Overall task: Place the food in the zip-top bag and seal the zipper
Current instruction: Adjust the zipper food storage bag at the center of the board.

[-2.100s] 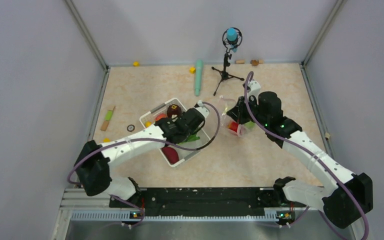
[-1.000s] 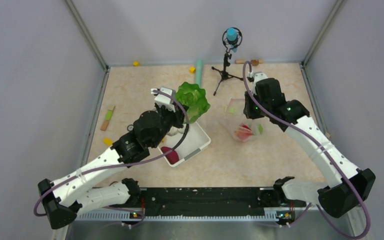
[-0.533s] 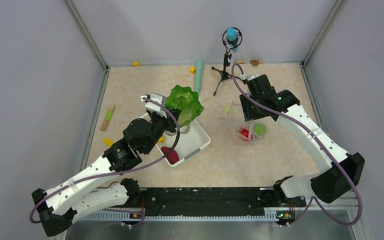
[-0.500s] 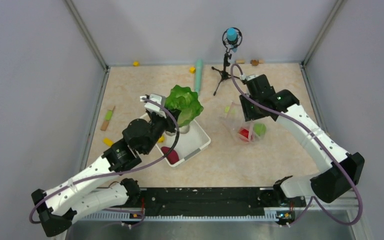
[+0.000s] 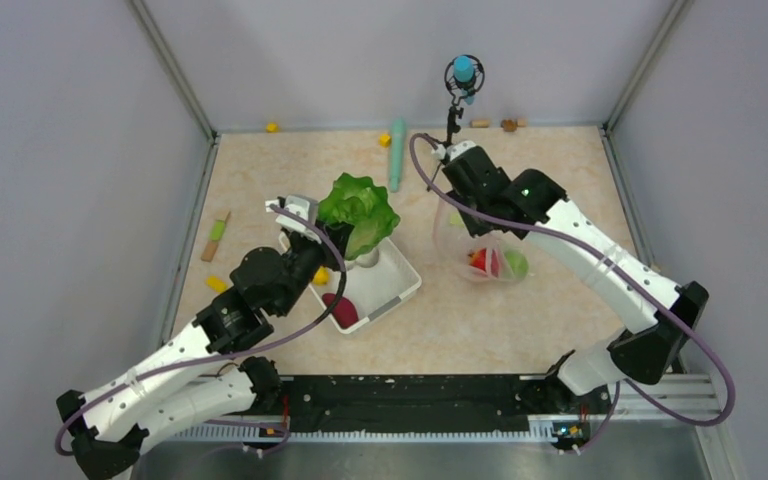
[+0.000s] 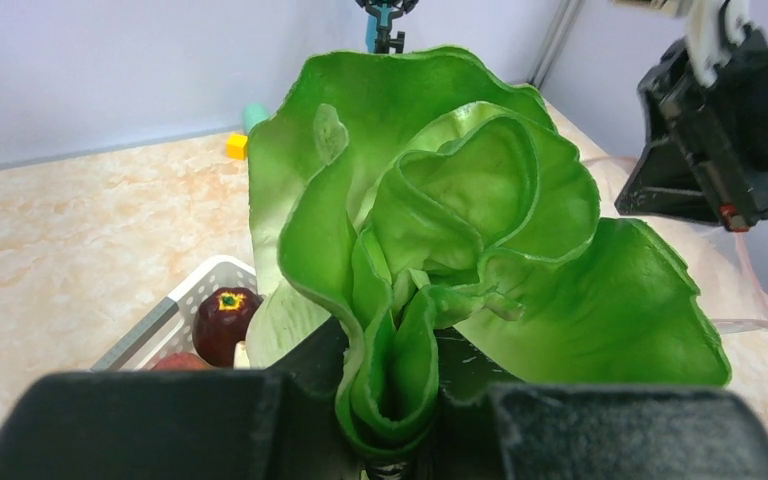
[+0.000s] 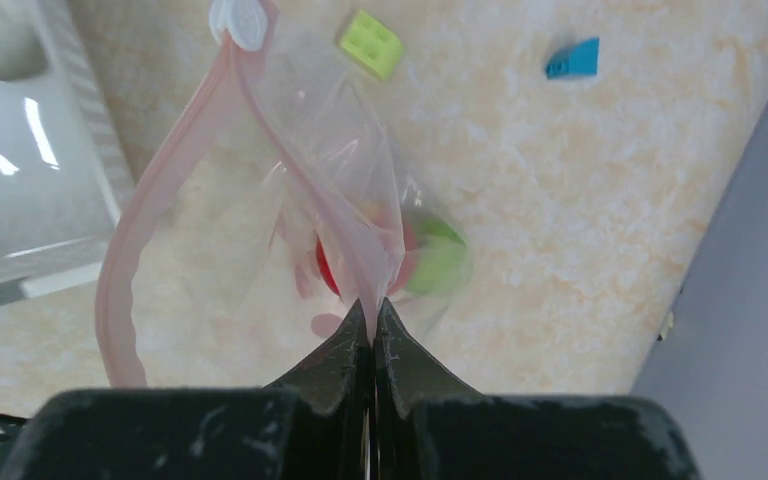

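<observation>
My left gripper [image 5: 348, 240] is shut on the base of the green leafy cabbage [image 5: 358, 212] and holds it up above the far end of the white basket [image 5: 400, 291]. In the left wrist view the cabbage [image 6: 460, 230] fills the frame above my gripper [image 6: 395, 405]. A dark maroon root [image 6: 222, 322] lies in the basket. My right gripper [image 7: 373, 322] is shut on the pinkish zipper [image 7: 160, 180] edge of the clear zip-top bag [image 7: 290, 190], holding its mouth up. A red apple [image 5: 478, 260] and a green apple [image 5: 515, 264] lie inside the bag [image 5: 460, 240].
A long teal cylinder [image 5: 397, 155] lies and a microphone tripod [image 5: 455, 95] stands behind. Small blocks lie around: yellow [image 5: 272, 127], yellow-green [image 7: 371, 43], blue [image 7: 573, 58]. A green-tan stick [image 5: 216, 237] lies at the left. Grey walls enclose the table.
My left gripper has lifted the cabbage out of the basket and drifted left with it. My right gripper has raised the bag's edge and carried it left, toward the middle.
</observation>
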Robot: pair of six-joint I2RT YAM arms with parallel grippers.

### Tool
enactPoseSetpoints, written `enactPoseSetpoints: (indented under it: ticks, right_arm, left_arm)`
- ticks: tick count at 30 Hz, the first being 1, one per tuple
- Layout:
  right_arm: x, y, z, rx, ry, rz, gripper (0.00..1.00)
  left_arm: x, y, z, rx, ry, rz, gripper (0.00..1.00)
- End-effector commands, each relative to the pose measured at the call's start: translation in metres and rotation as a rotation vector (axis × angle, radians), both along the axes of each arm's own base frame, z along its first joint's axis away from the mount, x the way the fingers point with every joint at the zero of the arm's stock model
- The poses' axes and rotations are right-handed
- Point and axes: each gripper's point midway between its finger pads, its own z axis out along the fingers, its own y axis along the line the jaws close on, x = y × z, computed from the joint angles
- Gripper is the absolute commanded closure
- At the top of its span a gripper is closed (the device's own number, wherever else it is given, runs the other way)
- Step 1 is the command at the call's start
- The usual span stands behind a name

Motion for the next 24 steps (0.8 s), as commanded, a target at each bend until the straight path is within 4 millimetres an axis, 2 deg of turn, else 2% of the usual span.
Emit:
enactPoseSetpoints:
  ticks: [1,6,9,16,18,24]
  right_arm:
    - [0.005,0.029,0.067,0.157,-0.152,0.013,1.0]
    - [-0.01,0.052,0.093,0.399,-0.136,0.002,1.0]
    - [-0.014,0.044,0.097,0.459,-0.168,-0.059,1.0]
    - [0.003,-0.012,0.036,0.365,-0.154,-0.296,1.0]
    - [0.006,-0.017,0.031,0.343,-0.153,-0.301,1.0]
    - [0.011,-0.018,0.035,0.347,-0.186,-0.283,1.0]
  left_arm:
    - [-0.005,0.005,0.024,-0.074,-0.068,-0.005,1.0]
    - [-0.005,0.01,0.022,-0.084,-0.074,0.011,1.0]
    - [-0.005,0.01,0.022,-0.089,-0.078,0.012,1.0]
    - [-0.001,0.003,0.021,-0.081,-0.071,0.003,1.0]
    - [0.002,-0.003,0.023,-0.084,-0.068,-0.003,1.0]
    - [0.014,-0.033,0.039,-0.146,-0.071,-0.052,1.0]
